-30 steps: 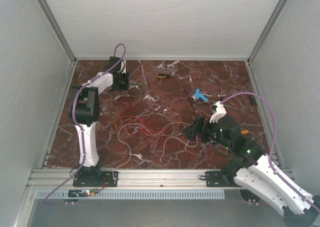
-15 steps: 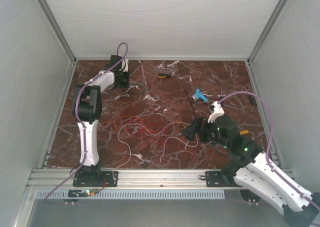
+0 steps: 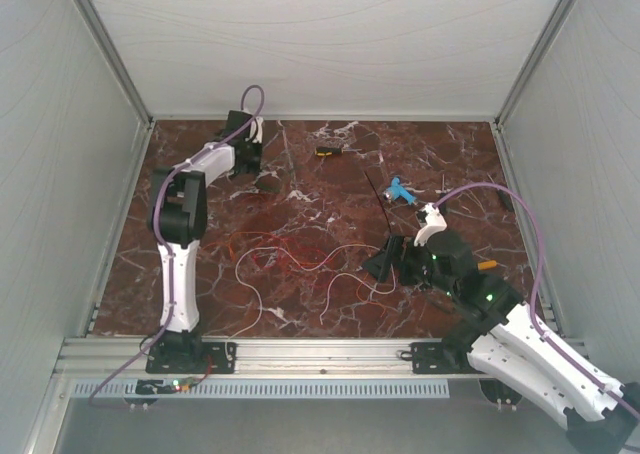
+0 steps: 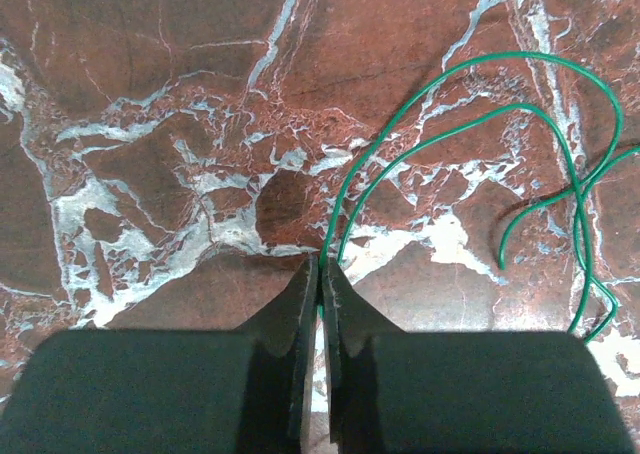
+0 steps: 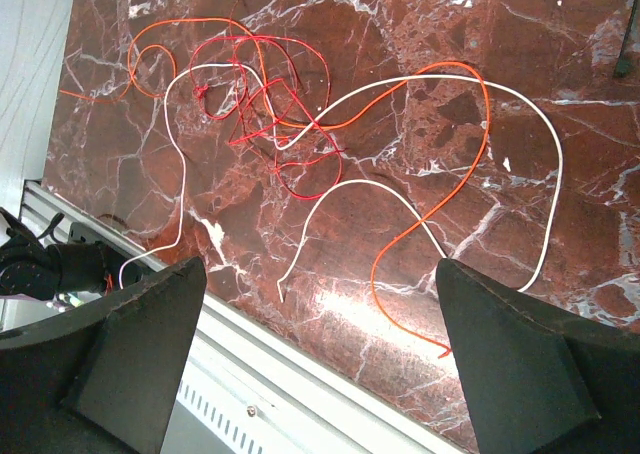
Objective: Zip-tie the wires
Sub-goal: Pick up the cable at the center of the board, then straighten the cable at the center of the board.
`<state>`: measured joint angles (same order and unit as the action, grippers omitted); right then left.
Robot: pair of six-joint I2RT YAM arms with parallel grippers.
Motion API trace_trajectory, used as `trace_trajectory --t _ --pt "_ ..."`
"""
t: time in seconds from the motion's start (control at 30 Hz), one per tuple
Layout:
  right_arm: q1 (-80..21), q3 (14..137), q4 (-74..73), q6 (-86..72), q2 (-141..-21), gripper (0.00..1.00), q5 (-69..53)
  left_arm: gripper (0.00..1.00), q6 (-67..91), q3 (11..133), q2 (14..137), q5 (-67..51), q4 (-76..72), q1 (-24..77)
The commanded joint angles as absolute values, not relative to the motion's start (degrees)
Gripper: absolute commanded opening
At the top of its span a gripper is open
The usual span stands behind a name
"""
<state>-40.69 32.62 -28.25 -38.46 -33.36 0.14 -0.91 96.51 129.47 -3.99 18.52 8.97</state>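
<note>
Presently, a thin green wire strand (image 4: 540, 56) is pinched between the closed fingers of the left end effector (image 4: 320, 274), at the far left of the red marbled counter (image 3: 450, 154). The right end effector (image 5: 320, 269) is spread wide, gripping nothing, above the loose white, red and orange wires (image 5: 265, 84) near mid-counter. The green strand is best carried to that tangle without snagging its loops. The straight black plastic zip tie (image 3: 378, 202) lies just beyond the right end effector; whether they touch cannot be told. A blue tool (image 3: 400, 190) and a small black-and-yellow tool (image 3: 328, 151) lie farther back, off the likely path.
</note>
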Motion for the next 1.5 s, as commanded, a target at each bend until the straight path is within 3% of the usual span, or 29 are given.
trace_trajectory --t 0.0,0.47,0.8,1.1,1.27,1.47 --pt "-40.4 32.4 -27.3 -38.3 -33.0 0.98 0.2 0.0 -1.8 97.1 124.1 -0.4 12.8 9.5" --pt "-40.4 39.5 -23.0 -32.4 -34.3 0.98 3.4 0.0 -6.2 88.1 95.5 3.5 -0.1 18.1" --pt "-40.4 41.9 -8.1 -24.2 -31.2 0.98 -2.7 0.0 -1.4 85.8 80.6 -7.5 4.6 22.6" --pt "-40.5 45.1 2.3 -21.8 -34.3 0.98 -13.6 0.0 3.3 68.7 66.4 -17.6 -4.0 26.5" --pt "-41.0 49.1 2.7 -18.9 -38.4 0.91 -14.3 0.0 0.1 66.0 63.1 -20.4 -5.2 31.7" --pt "-41.4 53.8 2.2 -16.4 -44.5 0.73 -14.0 0.0 1.5 62.9 61.3 -22.5 -7.6 32.8"
